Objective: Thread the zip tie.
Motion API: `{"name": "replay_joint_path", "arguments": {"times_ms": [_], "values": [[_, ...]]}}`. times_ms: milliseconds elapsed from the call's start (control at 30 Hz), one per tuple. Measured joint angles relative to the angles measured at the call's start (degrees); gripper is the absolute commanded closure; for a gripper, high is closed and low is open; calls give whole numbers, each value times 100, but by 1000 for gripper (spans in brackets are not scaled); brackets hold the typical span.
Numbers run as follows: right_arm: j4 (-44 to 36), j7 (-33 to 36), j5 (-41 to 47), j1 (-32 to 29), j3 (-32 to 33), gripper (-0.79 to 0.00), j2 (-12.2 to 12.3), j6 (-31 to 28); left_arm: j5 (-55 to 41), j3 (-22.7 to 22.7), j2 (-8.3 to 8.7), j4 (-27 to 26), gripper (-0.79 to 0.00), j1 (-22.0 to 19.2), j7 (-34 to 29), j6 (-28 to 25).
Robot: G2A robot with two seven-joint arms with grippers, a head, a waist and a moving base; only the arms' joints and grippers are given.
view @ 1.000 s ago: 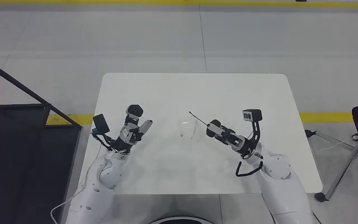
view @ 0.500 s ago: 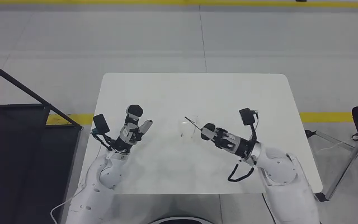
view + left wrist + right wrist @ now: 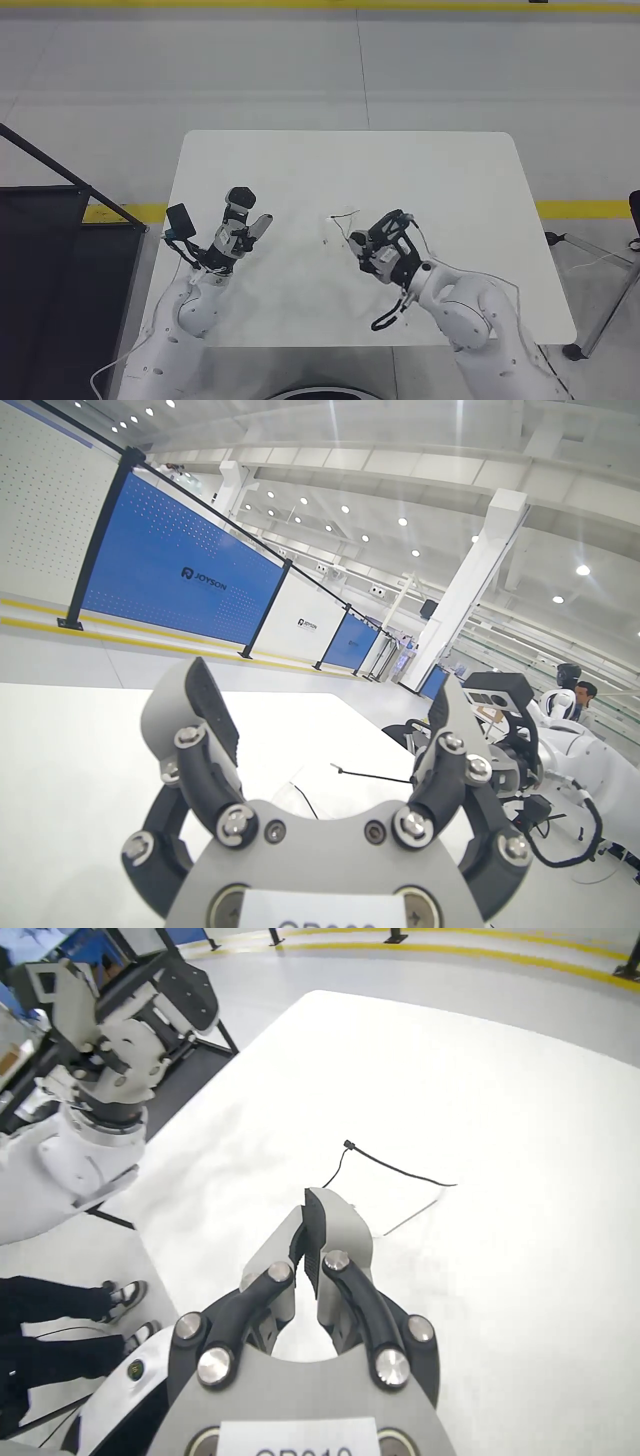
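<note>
While the right tool (image 3: 309, 1208) is pinched shut above the white desk (image 3: 500, 1128), the zip tie (image 3: 374, 776), a thin black strap, sticks out just beyond its tips. The small square head (image 3: 348, 1144) is at the end farthest from that tool. A fine dark line curves from the tips to the head, so the tool appears to grip the tie by its tail. A second, straighter black line leaves the head sideways, and whether that is strap or shadow cannot be told. The left tool (image 3: 321, 680) is spread wide and empty, well apart from the right tool, beyond the tie's head.

Several things could go wrong from here. The grip is on a very thin, springy end. A slight twist, or a knock from the left tool, could pivot the strap or pull it free. It would then drop flat on the desk, where it would be hard to pick up. The head hangs unsupported and may wobble away as the left tool closes on it. With the tail buried inside the closed tool, little free tip is available to feed through the tiny slot.
</note>
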Motion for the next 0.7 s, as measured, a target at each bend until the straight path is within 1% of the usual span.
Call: {"name": "replay_joint_path", "arguments": {"times_ms": [133,300,433,700], "values": [[-65,-106,-689,-15,-178,0,-3,287,0,0,0,0,-785,0,0,0],[-58,161,-1259,69,-428,0,-21,597,0,0,0,0,-785,0,0,0],[87,489,-1422,245,-637,0,-55,764,0,0,0,0,-785,0,0,0],[583,1040,-1477,733,-1089,0,-166,1043,0,0,0,0,-785,0,0,0]]}}
